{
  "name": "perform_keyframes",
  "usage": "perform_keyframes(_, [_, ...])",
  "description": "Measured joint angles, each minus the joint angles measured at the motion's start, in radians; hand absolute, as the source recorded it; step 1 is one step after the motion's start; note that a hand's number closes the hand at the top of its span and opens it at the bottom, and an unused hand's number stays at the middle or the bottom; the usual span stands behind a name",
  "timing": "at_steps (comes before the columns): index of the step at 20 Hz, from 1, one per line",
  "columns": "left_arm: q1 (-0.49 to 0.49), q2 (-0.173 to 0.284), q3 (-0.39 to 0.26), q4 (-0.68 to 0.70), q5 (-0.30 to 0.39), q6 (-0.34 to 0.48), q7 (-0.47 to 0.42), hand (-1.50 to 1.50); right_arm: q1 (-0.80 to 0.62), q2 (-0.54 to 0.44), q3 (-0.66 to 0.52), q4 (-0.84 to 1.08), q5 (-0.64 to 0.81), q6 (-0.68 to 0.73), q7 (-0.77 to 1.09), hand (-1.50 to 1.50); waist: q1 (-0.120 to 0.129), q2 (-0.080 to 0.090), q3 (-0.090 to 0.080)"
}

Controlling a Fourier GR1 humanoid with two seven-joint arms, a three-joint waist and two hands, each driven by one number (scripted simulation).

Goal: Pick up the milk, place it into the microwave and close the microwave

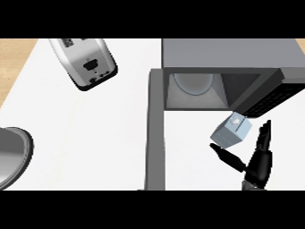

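My right hand (pixel 257 163) stood at the lower right of the frame, rising from the bottom edge. Its fingers (pixel 265 136) were straight and spread upward, and the thumb (pixel 227 157) was extended to the left. It gripped nothing. My left hand did not appear in the frame.

The milk (pixel 232 132), a small pale blue carton, sat tilted just above the thumb and to the left of the fingers, in the gap between them. Whether the carton touched the hand could not be determined. It lay outside the microwave (pixel 237 56), directly below the lower right corner of the opening.

At the lower left edge of the frame, a round metal pot (pixel 3 154) was partly visible.

The microwave door (pixel 156 129) was open, running as a long grey bar from the left side of the opening down toward the bottom of the frame. The white counter (pixel 82 129) extended between the door and the pot.

The microwave occupied the upper right of the frame. Its cavity (pixel 194 91) showed a round plate (pixel 193 83) at the back. The dark control panel (pixel 270 99) ran diagonally at the right of the opening.

A silver toaster (pixel 85 62) lay at an angle at the upper left of the frame, well apart from the microwave.
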Motion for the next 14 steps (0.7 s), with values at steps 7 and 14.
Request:
perform_keyframes(7, [0.000, -0.022, 0.004, -0.035, -0.008, 0.004, 0.020, -1.50, -0.114, -0.013, -0.062, 0.217, -0.027, 0.078, -0.139, 1.50, 0.003, 0.000, 0.000])
perform_keyframes(14, [-0.011, 0.006, 0.036, -0.022, 0.040, 0.001, 0.046, -1.50, -0.182, -0.023, -0.083, 0.276, -0.002, 0.075, -0.230, 1.50, 0.002, -0.002, -0.002])
